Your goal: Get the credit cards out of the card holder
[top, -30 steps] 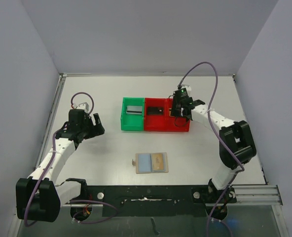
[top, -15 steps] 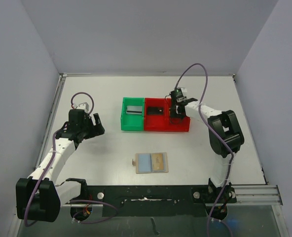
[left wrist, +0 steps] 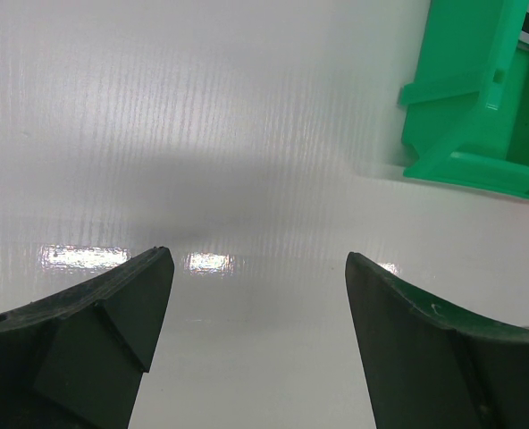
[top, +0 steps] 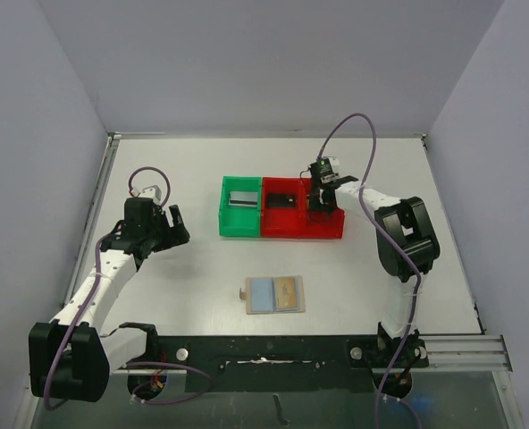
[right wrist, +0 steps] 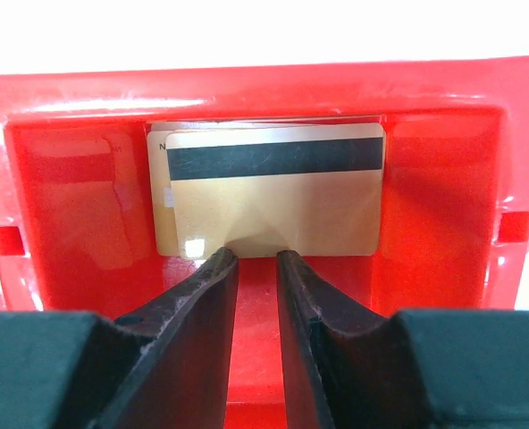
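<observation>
Left fingers [left wrist: 77,340] hung wide apart over the bench [left wrist: 202,134]. Right fingers [right wrist: 193,313], narrowly parted and empty, reached the gold card [right wrist: 282,206].

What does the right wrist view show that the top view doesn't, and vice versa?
Only the right wrist view: a gold card with a black stripe, the edge of a second card behind it. Only the top view: the open wallet, the green bin holding a grey card, and the open left pincer. Both: the red bin and the right pincer, narrowly open.
</observation>
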{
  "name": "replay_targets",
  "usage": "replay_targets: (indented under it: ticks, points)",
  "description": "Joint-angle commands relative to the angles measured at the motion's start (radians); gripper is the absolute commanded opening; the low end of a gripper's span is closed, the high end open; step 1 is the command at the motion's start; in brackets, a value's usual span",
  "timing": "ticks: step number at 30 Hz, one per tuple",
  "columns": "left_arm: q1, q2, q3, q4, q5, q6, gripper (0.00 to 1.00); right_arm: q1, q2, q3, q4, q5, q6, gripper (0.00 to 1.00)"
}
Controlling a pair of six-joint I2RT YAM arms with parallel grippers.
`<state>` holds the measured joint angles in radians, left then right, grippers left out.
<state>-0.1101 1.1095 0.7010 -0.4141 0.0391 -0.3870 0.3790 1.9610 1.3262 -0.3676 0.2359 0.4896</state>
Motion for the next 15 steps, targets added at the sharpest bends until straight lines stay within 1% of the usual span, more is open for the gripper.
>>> replay_targets:
  ticks: [1,8,15]
  points:
    - [0.004,-0.006,0.017,0.050,0.009,0.014,0.77,-0.011,0.015,0.045,0.036,0.032,-0.020,0.26]
    - [0.004,-0.007,0.017,0.050,0.010,0.014,0.77,-0.014,-0.018,0.040,0.039,-0.007,-0.029,0.28]
    - [0.004,-0.008,0.017,0.050,0.008,0.014,0.77,-0.012,-0.118,-0.018,0.053,-0.057,-0.032,0.37]
